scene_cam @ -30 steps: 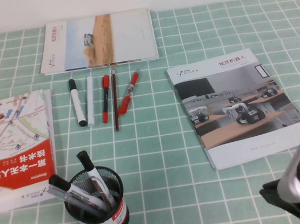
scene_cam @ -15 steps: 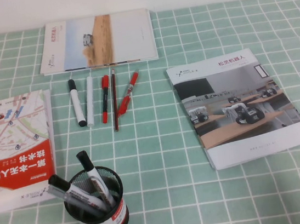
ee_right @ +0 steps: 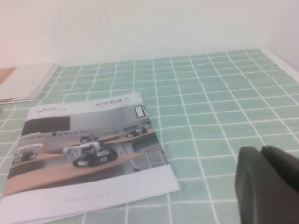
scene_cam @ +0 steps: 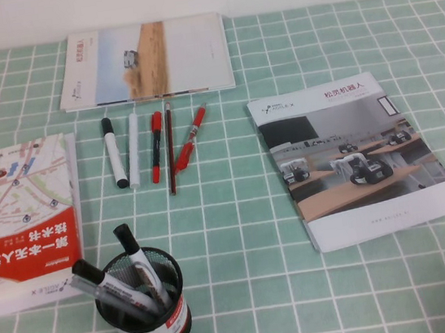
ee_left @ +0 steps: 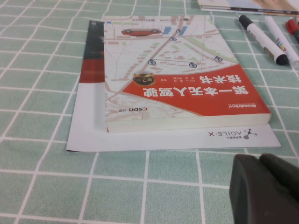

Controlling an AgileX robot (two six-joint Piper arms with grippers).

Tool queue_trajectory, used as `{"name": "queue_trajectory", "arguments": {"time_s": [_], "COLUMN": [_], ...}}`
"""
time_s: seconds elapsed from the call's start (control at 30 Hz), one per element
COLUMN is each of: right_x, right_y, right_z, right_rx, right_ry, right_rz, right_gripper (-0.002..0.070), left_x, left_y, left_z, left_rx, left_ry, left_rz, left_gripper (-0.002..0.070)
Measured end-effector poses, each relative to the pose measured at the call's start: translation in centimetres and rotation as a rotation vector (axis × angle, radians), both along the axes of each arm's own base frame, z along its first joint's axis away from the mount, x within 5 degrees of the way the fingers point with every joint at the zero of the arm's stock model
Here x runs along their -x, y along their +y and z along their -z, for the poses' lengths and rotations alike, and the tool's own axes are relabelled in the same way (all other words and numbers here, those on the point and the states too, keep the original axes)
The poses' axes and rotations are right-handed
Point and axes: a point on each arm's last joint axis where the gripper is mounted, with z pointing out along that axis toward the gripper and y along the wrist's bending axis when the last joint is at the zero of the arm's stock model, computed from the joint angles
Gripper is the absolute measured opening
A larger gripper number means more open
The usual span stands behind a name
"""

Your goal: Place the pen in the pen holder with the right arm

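Two markers stand in the pen holder (scene_cam: pixel 143 312) at the near left of the bench (scene_cam: pixel 249 245) — a black mesh cup with a red-and-white band at its base. One is a short thick white marker (scene_cam: pixel 141 263) with a black cap, the other a grey marker (scene_cam: pixel 107 290) leaning toward the left.

The pen (scene_cam: pixel 134 148), slim and white, lies flat on the green checked cloth well beyond the cup, in a row of five. A white marker with black ends (scene_cam: pixel 113 151) lies just beside it on the left; a red pen (scene_cam: pixel 156 145), a dark pencil (scene_cam: pixel 170 146) and a second red pen (scene_cam: pixel 189 138) lie on its right.

Behind the row sits a booklet (scene_cam: pixel 147 60). A red-and-white book (scene_cam: pixel 17 216) rests on a white leaflet (ee_left: pixel 163 139) at the left edge, and a brochure (scene_cam: pixel 353 157) with robot photos lies on the right.

Neither arm shows from above. The left tool (ee_left: pixel 267 191) appears in its own wrist view only as a dark mass low over the cloth near the book's corner — whether it is spread or pressed together, I cannot tell. The right tool (ee_right: pixel 268 184) hangs near the brochure's corner, pressed together and holding nothing.
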Motion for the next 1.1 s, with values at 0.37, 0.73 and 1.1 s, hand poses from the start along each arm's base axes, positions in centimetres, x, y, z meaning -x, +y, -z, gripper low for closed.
{"name": "queue_trajectory", "arguments": {"time_s": [0.37,0.73,1.1], "right_x": [0.1,0.4,0.5], "right_y": [-0.1,0.7,0.9], "right_z": [0.4,1.7,1.9], "right_rx": [-0.006,0.047,0.097], "right_ry": [0.035,0.177,0.189], "right_rz": [0.008,-0.097,-0.121], "right_gripper": [-0.0019,-0.0019,-0.0019], "left_x": [0.0,0.0,0.0], "left_y": [0.0,0.0,0.0], "left_z": [0.0,0.0,0.0], "left_rx": [0.000,0.000,0.000], "left_ry": [0.000,0.000,0.000], "left_rz": [0.000,0.000,0.000], "left_gripper": [-0.0004,-0.0004,-0.0004]}}
